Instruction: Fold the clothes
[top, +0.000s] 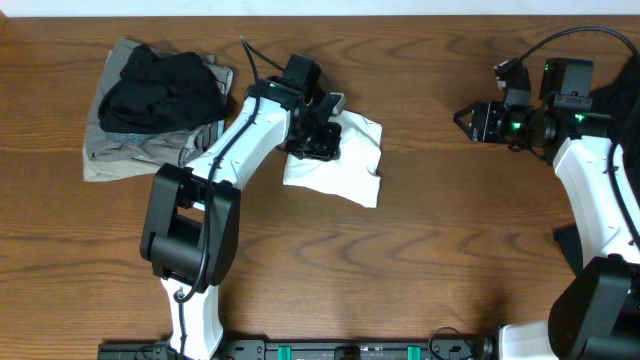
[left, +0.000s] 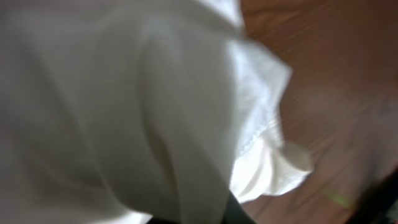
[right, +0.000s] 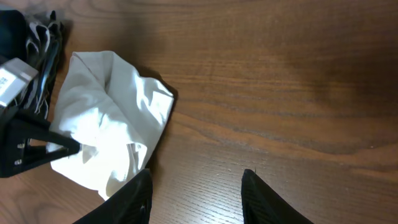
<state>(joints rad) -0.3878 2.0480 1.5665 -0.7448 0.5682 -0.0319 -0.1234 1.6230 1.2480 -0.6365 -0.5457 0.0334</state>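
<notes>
The white T-shirt (top: 352, 168) lies bunched and partly folded on the table left of centre; its print is hidden. My left gripper (top: 322, 147) is raised above the table at the shirt's left part, shut on the cloth. In the left wrist view white cloth (left: 124, 93) fills the left and middle of the frame and hides the jaws. The right wrist view shows the shirt (right: 118, 106) with the left gripper's fingers (right: 73, 147) closed to a point on it. My right gripper (top: 462, 117) is open and empty over bare wood to the right, with both fingers apart (right: 196, 186).
A black garment (top: 160, 85) lies crumpled on a grey-khaki garment (top: 120, 155) at the far left of the wooden table (top: 450, 250). Something dark (top: 622, 90) sits at the right edge behind the right arm.
</notes>
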